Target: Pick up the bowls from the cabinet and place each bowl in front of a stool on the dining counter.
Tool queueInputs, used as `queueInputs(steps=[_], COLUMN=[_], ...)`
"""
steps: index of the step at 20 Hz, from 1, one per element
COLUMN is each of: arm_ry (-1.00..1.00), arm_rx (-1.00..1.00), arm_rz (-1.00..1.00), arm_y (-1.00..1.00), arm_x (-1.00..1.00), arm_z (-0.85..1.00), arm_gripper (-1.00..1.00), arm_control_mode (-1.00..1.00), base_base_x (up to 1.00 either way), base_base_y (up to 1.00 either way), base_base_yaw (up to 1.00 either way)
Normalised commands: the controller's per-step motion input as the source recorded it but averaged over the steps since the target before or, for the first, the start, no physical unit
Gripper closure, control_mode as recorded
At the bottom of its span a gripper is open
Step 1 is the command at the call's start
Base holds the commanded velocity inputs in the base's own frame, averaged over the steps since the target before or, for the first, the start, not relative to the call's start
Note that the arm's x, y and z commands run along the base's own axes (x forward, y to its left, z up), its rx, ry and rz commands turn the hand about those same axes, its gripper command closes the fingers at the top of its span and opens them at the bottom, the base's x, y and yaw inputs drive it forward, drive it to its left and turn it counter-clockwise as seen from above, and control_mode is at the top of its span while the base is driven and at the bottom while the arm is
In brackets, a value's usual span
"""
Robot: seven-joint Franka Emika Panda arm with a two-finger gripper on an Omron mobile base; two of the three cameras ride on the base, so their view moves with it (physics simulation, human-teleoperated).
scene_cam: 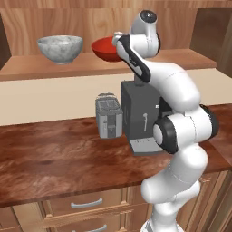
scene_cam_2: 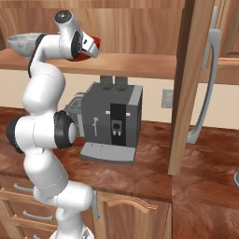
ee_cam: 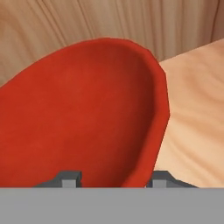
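2 bowls stand on the cabinet shelf (scene_cam: pixel 90 68): 1 marbled grey bowl (scene_cam: pixel 60 48) to the left and 1 red bowl (scene_cam: pixel 105 49) beside it, apart from each other. On the counter (scene_cam: pixel 50 158) below sit 1 toaster (scene_cam: pixel 108 116) and 1 coffee machine (scene_cam: pixel 140 113), side by side. The arm rises from the base, bends at its dark elbow and reaches up to the shelf, its hand at the red bowl. In the hand view the gripper (ee_cam: pixel 113 177) straddles the red bowl's rim, 1 fingertip (ee_cam: pixel 68 178) inside, the other outside; whether the fingers press the rim cannot be told. The arm hides part of the red bowl in both base views.
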Motion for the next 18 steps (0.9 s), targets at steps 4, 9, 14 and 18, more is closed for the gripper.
queueInputs(steps=[4,9,14,18], arm_ry=[0.0,-0.02,-0.15,-0.32], arm_rx=[0.0,0.0,0.0,0.08], arm_rz=[-0.04,-0.13,-0.09,-0.04], arm_y=[-0.05,-0.23,-0.19,-0.13], arm_x=[-0.53,-0.99,-1.0,-1.0], arm_z=[0.0,0.0,0.0,0.0], arm_gripper=[1.0,1.0,1.0,1.0], arm_control_mode=[-1.0,-1.0,-1.0,-1.0], base_base_x=[0.0,0.0,0.0,0.0], base_base_y=[0.0,0.0,0.0,0.0], base_base_yaw=[0.0,0.0,0.0,0.0])
